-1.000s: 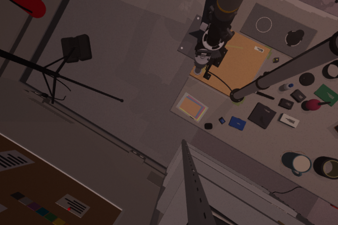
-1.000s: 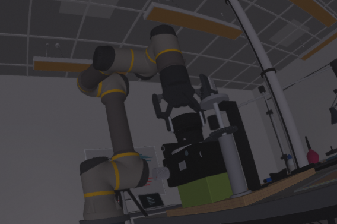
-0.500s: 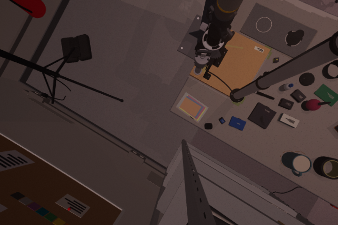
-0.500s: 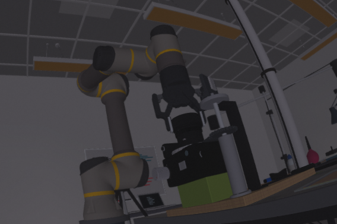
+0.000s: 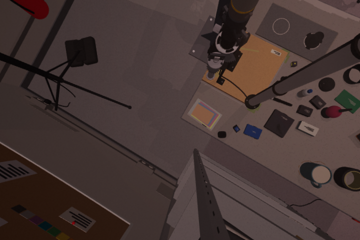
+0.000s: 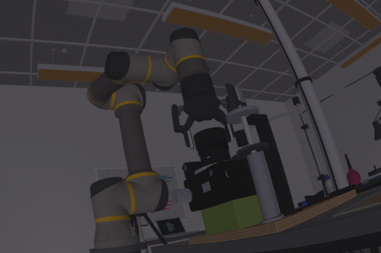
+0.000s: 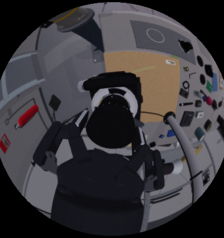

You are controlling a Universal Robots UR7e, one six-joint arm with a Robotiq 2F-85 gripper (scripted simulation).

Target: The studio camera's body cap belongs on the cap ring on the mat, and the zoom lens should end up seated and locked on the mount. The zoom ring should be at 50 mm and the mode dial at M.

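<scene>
My gripper is open and holds nothing. It hangs straight above the zoom lens, with a finger on either side of the barrel's top. The lens stands upright on the black camera body. The body rests on a green block on the cork board. On the grey mat at the back lie the white cap ring and, beside it, a black cap on a second ring. The zoom ring's marking and the mode dial are too dark to read.
A long grey boom pole slants across the bench to the right of the camera. A white post with a gear stands beside the body. Small accessories, a mug and a tape roll lie on the right of the bench.
</scene>
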